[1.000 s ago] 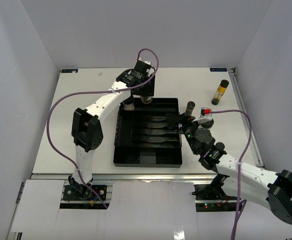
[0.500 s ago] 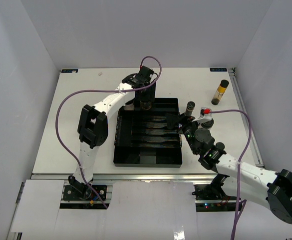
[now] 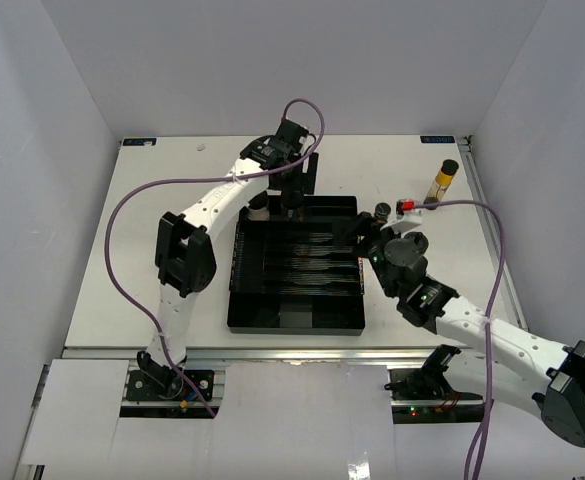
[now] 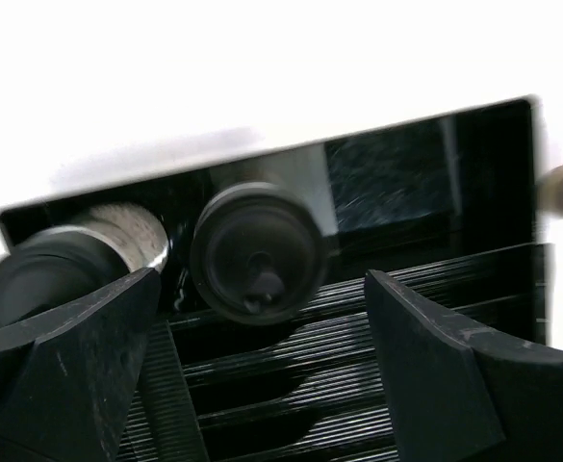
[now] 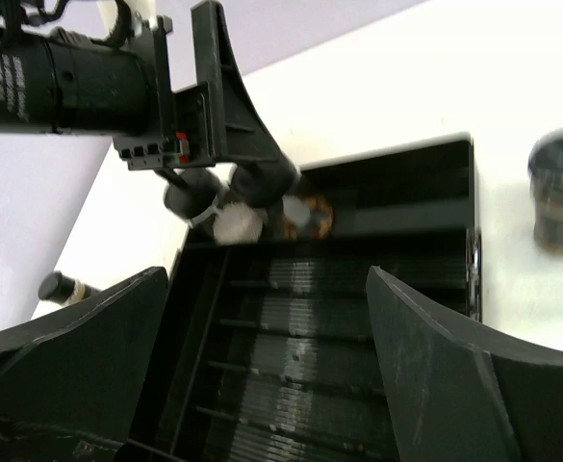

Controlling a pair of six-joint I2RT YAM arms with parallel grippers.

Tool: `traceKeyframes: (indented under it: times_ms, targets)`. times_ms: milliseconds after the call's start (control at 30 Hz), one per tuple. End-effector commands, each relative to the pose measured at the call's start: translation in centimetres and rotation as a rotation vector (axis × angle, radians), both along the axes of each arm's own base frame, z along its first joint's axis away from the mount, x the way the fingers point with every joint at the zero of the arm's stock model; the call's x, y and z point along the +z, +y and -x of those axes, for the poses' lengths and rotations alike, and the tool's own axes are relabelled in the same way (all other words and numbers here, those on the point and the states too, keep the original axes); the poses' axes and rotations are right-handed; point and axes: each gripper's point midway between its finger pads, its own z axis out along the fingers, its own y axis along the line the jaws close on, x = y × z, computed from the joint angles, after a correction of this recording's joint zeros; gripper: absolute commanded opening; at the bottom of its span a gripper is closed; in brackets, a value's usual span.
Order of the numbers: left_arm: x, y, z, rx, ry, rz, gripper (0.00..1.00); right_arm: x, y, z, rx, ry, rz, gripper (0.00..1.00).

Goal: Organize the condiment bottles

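Two squat condiment bottles with wide black knobbed lids stand in the back left corner of the black slotted tray (image 3: 297,318): one (image 4: 257,255) and one to its left (image 4: 55,274). They also show in the top view (image 3: 292,202) (image 3: 259,207). My left gripper (image 3: 290,186) hovers over them, open and empty, with the nearer bottle just ahead of its fingers (image 4: 445,375). My right gripper (image 3: 356,236) is open and empty over the tray's right side (image 5: 291,385). Another squat bottle (image 3: 382,213) (image 5: 560,192) stands on the table right of the tray.
A tall bottle with yellowish contents (image 3: 442,180) stands at the back right. The red cable connector on my right arm shows beside the squat bottle. A dark bottle (image 5: 64,287) stands on the table left of the tray. The tray has ribbed dividers.
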Motion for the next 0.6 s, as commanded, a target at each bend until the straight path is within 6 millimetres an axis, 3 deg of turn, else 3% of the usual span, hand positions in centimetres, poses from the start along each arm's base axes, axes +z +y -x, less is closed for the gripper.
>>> traceKeyframes:
  times_ms: [0, 67, 167, 333, 467, 567]
  targets:
    - [9.5, 0.8, 1.1, -0.016, -0.141, 0.064, 0.98, 4.2, -5.0, -0.9, -0.195, 0.046, 0.299, 0.9]
    - [11.3, 1.6, 2.3, -0.013, -0.168, 0.086, 0.98, 4.3, -8.3, -0.7, -0.312, 0.117, 0.42, 0.9]
    - [12.6, 3.1, 4.6, 0.011, -0.176, 0.108, 0.98, 3.3, -11.3, -1.0, -0.348, 0.195, 0.465, 0.9]
    - [13.9, 6.5, 8.5, 0.06, -0.219, 0.128, 0.98, -0.7, -16.4, -2.6, -0.374, 0.396, 0.508, 0.9]
    - [14.8, 9.4, 11.6, 0.095, -0.264, 0.138, 0.98, -3.3, -18.5, -3.3, -0.367, 0.48, 0.5, 0.9]
    - [15.4, 11.8, 14.0, 0.146, -0.301, 0.156, 0.98, -5.7, -18.9, -3.4, -0.347, 0.536, 0.502, 0.9]
